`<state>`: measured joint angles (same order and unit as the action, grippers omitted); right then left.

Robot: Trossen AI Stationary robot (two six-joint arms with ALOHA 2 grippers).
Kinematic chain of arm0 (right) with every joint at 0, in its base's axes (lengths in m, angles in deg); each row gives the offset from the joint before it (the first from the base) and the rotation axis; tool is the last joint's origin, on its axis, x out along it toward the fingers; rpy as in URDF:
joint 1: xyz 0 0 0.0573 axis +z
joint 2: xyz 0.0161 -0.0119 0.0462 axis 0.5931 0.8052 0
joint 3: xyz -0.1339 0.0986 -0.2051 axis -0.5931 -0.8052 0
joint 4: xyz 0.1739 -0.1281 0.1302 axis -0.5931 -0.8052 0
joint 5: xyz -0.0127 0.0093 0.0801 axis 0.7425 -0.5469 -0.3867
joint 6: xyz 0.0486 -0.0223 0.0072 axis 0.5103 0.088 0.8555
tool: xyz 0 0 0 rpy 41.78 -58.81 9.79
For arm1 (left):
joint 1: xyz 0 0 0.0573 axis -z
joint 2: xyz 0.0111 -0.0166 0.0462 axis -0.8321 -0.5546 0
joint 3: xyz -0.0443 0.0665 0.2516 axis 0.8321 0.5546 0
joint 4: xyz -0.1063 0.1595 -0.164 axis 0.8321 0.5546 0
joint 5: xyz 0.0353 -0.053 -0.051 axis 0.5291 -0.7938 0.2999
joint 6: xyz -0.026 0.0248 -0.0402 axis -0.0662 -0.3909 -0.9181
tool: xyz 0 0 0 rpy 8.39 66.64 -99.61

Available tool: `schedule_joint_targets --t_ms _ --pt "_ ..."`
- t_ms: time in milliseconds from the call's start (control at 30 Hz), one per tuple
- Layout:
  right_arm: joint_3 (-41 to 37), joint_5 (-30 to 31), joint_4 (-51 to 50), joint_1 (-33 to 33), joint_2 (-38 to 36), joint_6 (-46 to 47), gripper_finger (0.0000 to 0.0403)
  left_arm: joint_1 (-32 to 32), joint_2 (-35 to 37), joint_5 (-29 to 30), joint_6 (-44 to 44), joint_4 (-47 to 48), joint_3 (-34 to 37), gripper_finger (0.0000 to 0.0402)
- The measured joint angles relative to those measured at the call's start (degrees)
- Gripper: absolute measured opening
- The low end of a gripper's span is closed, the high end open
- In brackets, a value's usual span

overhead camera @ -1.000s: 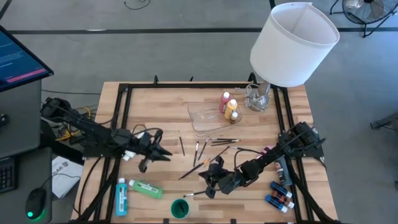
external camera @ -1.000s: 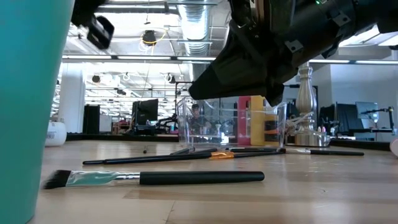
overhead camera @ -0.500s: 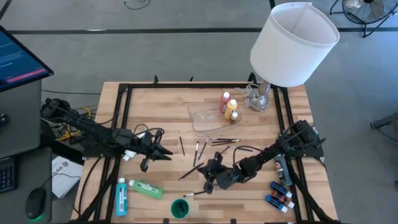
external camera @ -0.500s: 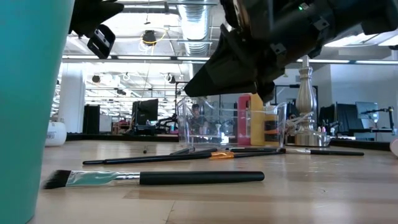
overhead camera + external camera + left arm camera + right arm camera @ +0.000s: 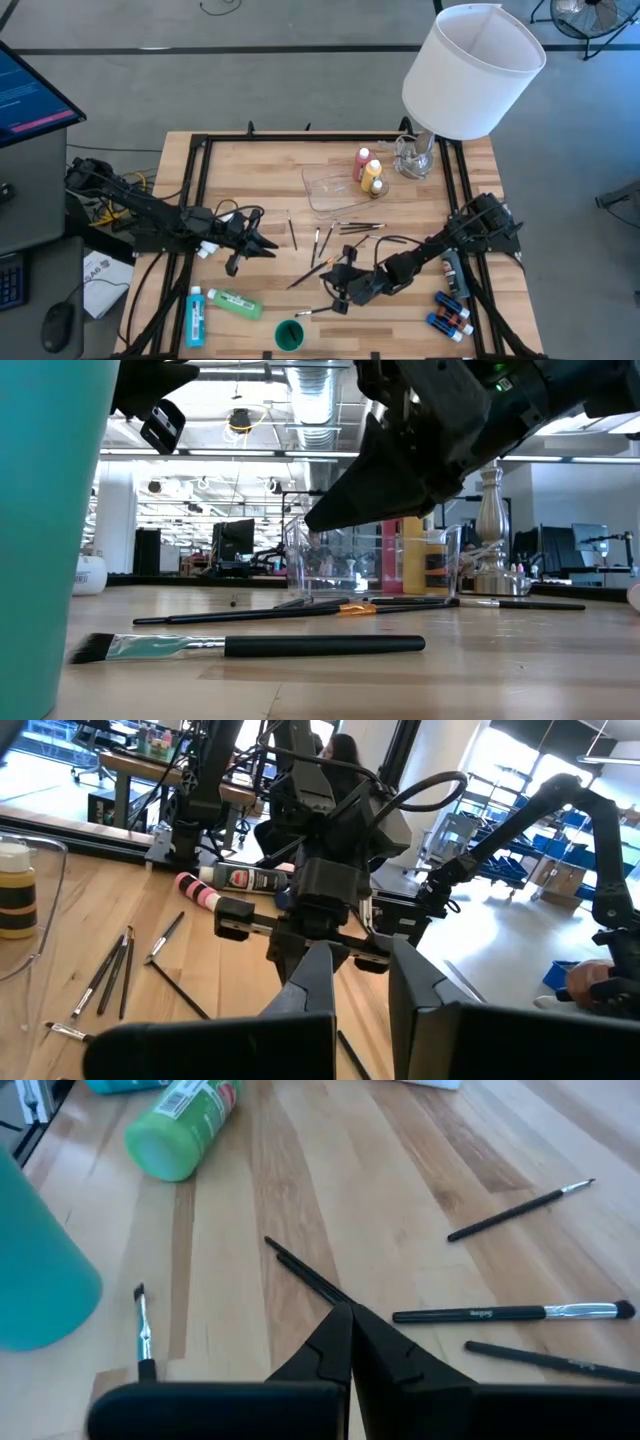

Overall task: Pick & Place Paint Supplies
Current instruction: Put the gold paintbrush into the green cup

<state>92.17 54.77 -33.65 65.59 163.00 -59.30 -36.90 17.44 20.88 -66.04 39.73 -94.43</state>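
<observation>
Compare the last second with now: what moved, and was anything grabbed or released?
The right gripper, shut and empty, slid a little toward the middle of the table, over the scattered brushes. Nothing was grabbed or released. The left gripper, brushes, green bottle, teal cup and clear tray stayed put.

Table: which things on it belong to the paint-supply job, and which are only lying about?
Job:
- green bottle
- blue bottle
- pink bottle
- yellow bottle
- small bottles
- brushes

Lying about:
- clear tray
- white lampshade
</observation>
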Motion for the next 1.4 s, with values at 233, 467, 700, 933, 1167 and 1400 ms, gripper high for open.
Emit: schedule_joint_targets --t_ms 233,467,700,933,1167,1400 --pt "0.0 -4.5 0.0 -0.2 0.0 0.4 0.0000 0.0 0.0 0.3 0.0 0.0 0.0 0.0001" --pt "1.3 -21.4 -9.2 -3.1 -2.9 -7.2 0.0000 0.0 0.0 1.0 1.5 0.0 0.0 0.0001" --pt "2.3 -27.7 -17.4 -4.9 -6.0 -16.5 0.0000 -0.1 -1.2 5.2 1.9 0.7 0.0 0.0001" --pt "-6.2 -31.4 -6.2 -7.4 -11.6 -23.1 0.0000 -2.7 -4.3 5.6 0.3 0.8 0.0 0.0001" --pt "-27.3 -34.3 26.7 -12.4 -22.5 -22.4 0.0000 -5.3 -7.4 5.6 0.0 0.3 0.0 0.0001" --pt "-29.2 -34.3 18.0 -15.9 -29.6 -26.9 0.0000 -6.3 -6.7 5.6 0.3 0.1 0.0 0.0001"
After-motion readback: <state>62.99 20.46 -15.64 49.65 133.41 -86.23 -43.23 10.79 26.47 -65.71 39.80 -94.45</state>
